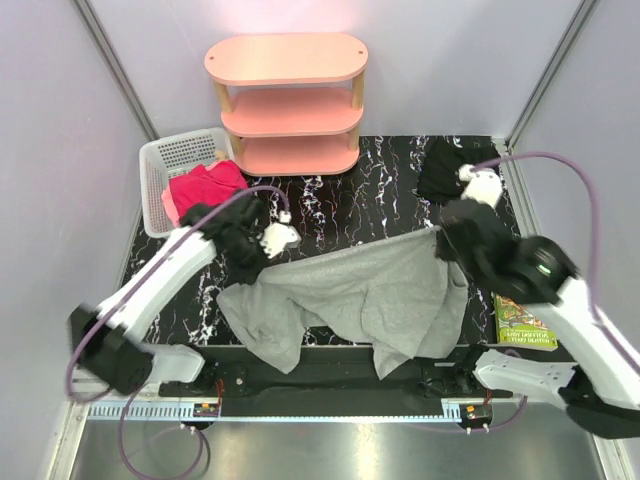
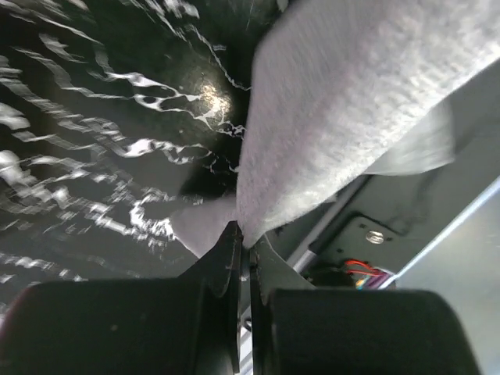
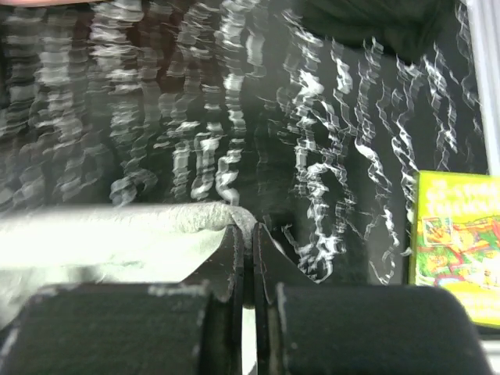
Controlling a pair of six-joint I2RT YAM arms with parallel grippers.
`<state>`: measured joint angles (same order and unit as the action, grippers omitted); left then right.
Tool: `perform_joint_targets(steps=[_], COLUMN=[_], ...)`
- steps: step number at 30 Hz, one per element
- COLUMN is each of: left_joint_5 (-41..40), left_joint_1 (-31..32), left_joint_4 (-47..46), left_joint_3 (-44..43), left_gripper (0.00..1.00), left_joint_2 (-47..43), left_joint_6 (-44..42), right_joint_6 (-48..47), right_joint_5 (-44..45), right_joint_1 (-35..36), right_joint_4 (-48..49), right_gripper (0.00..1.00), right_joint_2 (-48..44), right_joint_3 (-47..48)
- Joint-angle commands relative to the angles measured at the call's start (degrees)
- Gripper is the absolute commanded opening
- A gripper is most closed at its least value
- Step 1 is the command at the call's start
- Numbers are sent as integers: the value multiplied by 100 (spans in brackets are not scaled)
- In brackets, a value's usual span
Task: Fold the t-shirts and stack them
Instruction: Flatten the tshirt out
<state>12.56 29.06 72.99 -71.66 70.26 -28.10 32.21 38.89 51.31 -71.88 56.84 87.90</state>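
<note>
Left gripper (image 2: 244, 234) is clamped on the left corner of the grey shirt (image 1: 370, 290), held above the table (image 1: 340, 200). From there the shirt sags across the middle, its lower part draped over the near edge. Right gripper (image 3: 244, 230) is pinched shut on the opposite corner. Farther back, a pink shirt (image 1: 205, 185) lies in the basket (image 1: 165, 160) at left, a black shirt (image 1: 445, 165) at far right, and a book (image 1: 522, 322) near the right arm.

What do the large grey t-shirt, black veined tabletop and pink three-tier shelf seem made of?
The large grey t-shirt: soft matte knit cloth; it drapes and looks fuzzy. The black veined tabletop: glossy marble-look, perhaps laminate; glare spot. The pink three-tier shelf: probably painted wood, satin.
</note>
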Motion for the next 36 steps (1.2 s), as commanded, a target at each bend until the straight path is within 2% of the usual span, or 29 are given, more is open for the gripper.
perform_joint_targets(steps=[1, 2, 3, 4, 5, 6, 7, 9, 12, 13, 14, 16, 17, 19, 21, 23, 24, 27, 31, 36], left_joint_5=[-569, -657, -762, -720, -676, -615, -588, -579, -728, -781, -894, -852, -573, -273, -227, -341, -437, -788, -1079, -1168], left_joint_1=[-40, -67, -111, -250, -321, -391, -558, -708, -1024, -1060, -1069, -1069, -1069, -877, -343, 19, 360, 784, 996, 1111], left_joint_4=[-987, -1319, -1470, -1568, -1690, -1735, -1797, -1981, -2411, -2586, -2649, -2589, -2475, -1924, -1553, -1200, -1173, -1173, -1129, -1155], left_joint_3=[450, 521, 504, 469, 338, 267, 214, 100, 47, 47, 47, 47, 38, 46, 169, 572, 757, 1451, 2102, 2376], left_gripper=[0, 0, 0, 0, 10, 25, 39, 60, 71, 76, 80, 84, 84, 84, 82, 81, 80, 80, 76, 75], left_joint_2=[927, 1050, 1234, 1323, 1393, 1464, 1473, 1369, 1079, 1034, 964, 771, 683, 367, 112, -47, -169, -241, -100, 102], left_joint_6=[-372, -398, -372, -355, -293, -249, -223, -170, 23, 67, 146, 164, 155, 112, 59, 76, 94, 120, 24, 6], right_joint_6=[-696, -759, -821, -708, -768, -725, -655, -646, -558, -566, -619, -767, -821, -874, -760, -541, -479, -303, -31, 145], right_joint_5=[-1528, -2387, -2561, -2467, -2822, -2600, -2345, -2333, -2641, -2694, -2799, -2852, -2835, -2913, -3290, -3755, -3862, -4196, -4303, -4417], right_joint_1=[-2198, -2804, -3437, -3443, -3435, -3443, -3452, -3583, -3584, -3584, -3584, -3593, -3575, -3575, -3575, -3497, -3470, -3408, -3408, -3373], right_joint_4=[1779, 2331, 2536, 2643, 2818, 2837, 2828, 2767, 2872, 2907, 2960, 2934, 2812, 2723, 2688, 2600, 2548, 2380, 2319, 2363], right_gripper=[0, 0, 0, 0, 0, 6, 19, 36, 48, 65, 74, 85, 87, 86, 57, 38, 40, 52, 53, 58], right_joint_2=[266, 432, 581, 722, 1019, 1179, 1494, 1768, 2085, 2190, 2252, 2375, 2376, 2201, 1929, 1516, 1410, 962, 382, 380], right_joint_3=[-1333, -1615, -2009, -2031, -1961, -1813, -1759, -1593, -1504, -1486, -1460, -1337, -1284, -1240, -1458, -1705, -1976, -2616, -3296, -3683])
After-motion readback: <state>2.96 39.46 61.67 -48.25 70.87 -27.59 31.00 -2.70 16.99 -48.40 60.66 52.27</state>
